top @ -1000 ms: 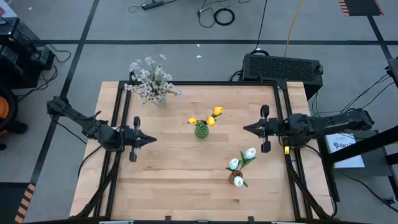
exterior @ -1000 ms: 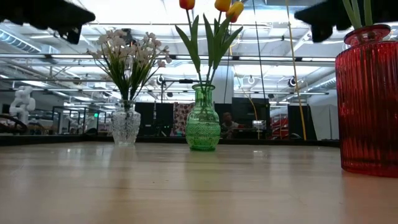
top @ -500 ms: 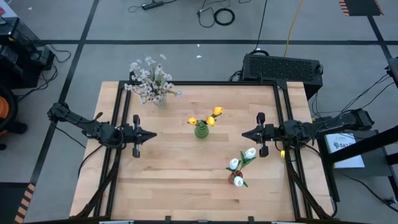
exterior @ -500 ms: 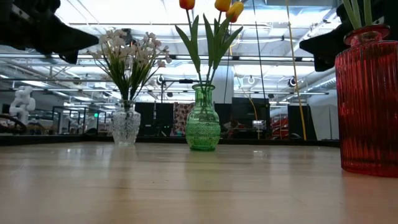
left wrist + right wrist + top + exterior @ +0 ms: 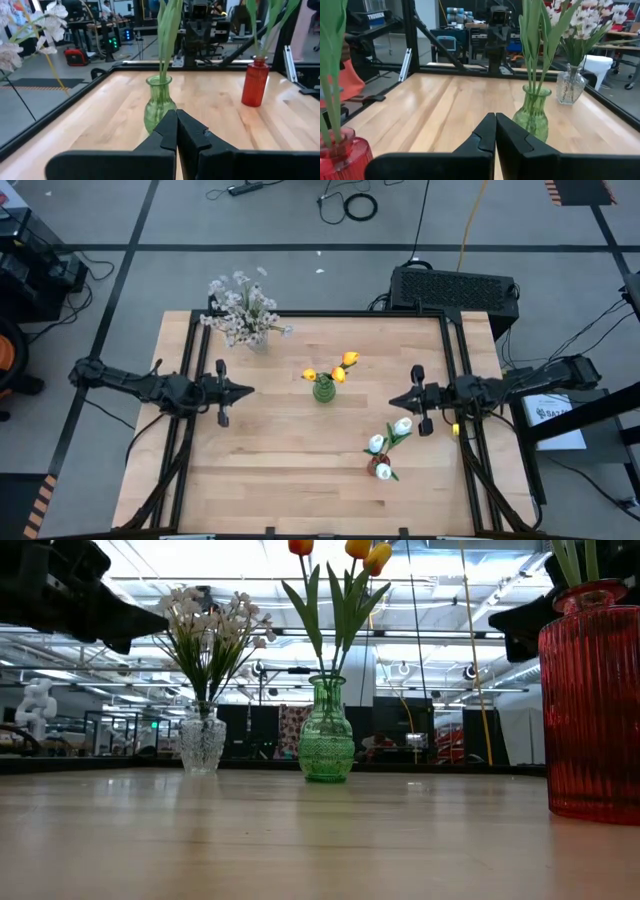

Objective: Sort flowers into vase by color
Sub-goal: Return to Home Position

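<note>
Three vases of flowers stand upright on the wooden table. A clear glass vase [image 5: 256,337] at the far left holds whitish blossom sprays [image 5: 240,305]. In the middle a green vase [image 5: 324,389] carries orange-yellow tulips [image 5: 343,365]. A red vase [image 5: 374,465] at the near right has white tulips [image 5: 389,442]. My left gripper [image 5: 249,391] is shut at the table's left side, pointing level toward the green vase [image 5: 159,102]. My right gripper [image 5: 392,398] is shut at the right side, pointing level toward the same vase [image 5: 532,113]. Neither holds anything.
A black metal frame [image 5: 192,360] runs along the table's edges. A black box [image 5: 455,286] sits on the floor beyond the far right corner. The green vase stands between the grippers, and bare wood lies along the near side.
Both arms have sunk toward the table. My left gripper has swung toward the table's far edge and a little toward the green vase. My right gripper has drawn slightly toward the middle. Both stay shut, and the vases have not moved.
</note>
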